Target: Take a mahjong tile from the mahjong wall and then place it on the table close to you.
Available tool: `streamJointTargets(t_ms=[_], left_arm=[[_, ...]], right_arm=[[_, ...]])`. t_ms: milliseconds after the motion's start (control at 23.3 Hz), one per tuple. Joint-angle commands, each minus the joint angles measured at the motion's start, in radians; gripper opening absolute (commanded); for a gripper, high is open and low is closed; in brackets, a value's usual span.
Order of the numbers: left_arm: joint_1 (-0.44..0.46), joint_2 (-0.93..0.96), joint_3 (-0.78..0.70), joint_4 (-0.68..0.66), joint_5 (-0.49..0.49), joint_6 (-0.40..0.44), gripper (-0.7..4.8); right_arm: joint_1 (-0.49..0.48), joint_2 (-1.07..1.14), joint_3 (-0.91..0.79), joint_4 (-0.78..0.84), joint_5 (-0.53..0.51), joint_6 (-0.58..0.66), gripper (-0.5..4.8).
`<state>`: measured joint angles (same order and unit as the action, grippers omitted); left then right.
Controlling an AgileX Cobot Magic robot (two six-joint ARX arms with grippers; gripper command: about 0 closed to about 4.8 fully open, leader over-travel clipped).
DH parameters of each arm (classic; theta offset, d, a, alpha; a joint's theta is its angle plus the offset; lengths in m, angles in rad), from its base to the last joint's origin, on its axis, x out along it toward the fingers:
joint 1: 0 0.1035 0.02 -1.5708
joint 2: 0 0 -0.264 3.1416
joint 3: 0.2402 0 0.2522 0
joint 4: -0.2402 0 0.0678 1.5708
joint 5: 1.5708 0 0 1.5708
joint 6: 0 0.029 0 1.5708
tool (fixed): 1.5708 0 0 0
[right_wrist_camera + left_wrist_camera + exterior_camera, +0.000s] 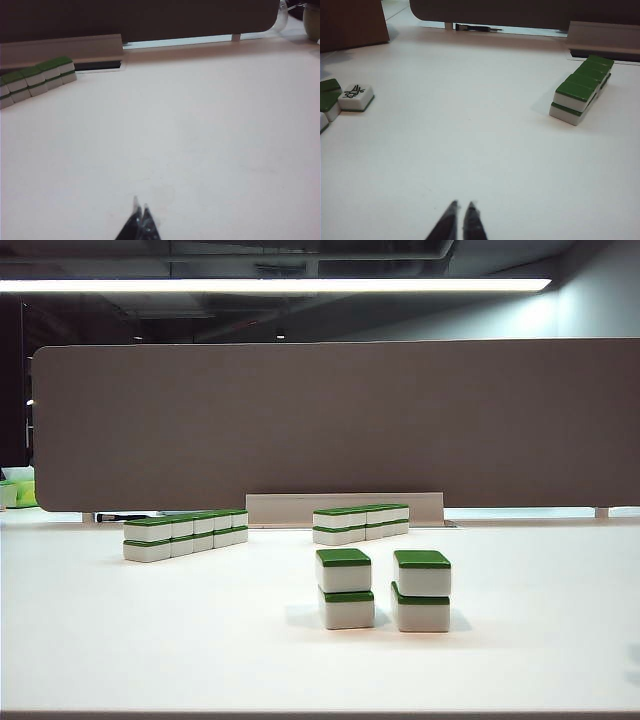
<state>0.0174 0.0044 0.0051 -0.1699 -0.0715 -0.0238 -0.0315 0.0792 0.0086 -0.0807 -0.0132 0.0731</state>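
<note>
My left claw (459,212) hangs low over the wide, plain white, smooth bench (470,140), its two dark fingertips (449,216) pressed together with nothing between them. My right claw (140,215) is the same: tips meeting, holding nothing, above a bare stretch of the bench.

Ahead of my left claw and off to one side stands the mahjong wall (580,90), a straight row of small white blocks with green backs, stacked two high, running away from me toward a pale grey rail (605,37) at the bench's far edge. To the other side of that claw lies a single white tile with a dark engraved face up (356,96), just beside a few green-backed tiles (329,97) cut off by the picture's edge.

Far ahead of my right claw a shorter two-high row of green-backed white tiles (35,80) sits in front of the same rail.

In the exterior view, neither claw shows. Two separate two-tile stacks, one (345,588) beside the other (421,590), stand nearest the camera, with both rows behind them. A broad brown-grey divider panel (330,420) closes off the far side.
</note>
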Motion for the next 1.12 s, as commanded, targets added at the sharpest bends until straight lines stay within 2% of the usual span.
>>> streamJointTargets(t_ms=[43,1116], left_arm=[[-0.002,0.001,0.002,-0.012,0.005,-0.003,0.2],[-0.002,0.001,0.002,-0.012,0.005,-0.003,0.2]], right_arm=[[0.001,-0.04,-0.003,-0.082,0.015,0.002,-0.01],[0.003,-0.082,-0.003,-0.102,0.011,-0.004,-0.01]])
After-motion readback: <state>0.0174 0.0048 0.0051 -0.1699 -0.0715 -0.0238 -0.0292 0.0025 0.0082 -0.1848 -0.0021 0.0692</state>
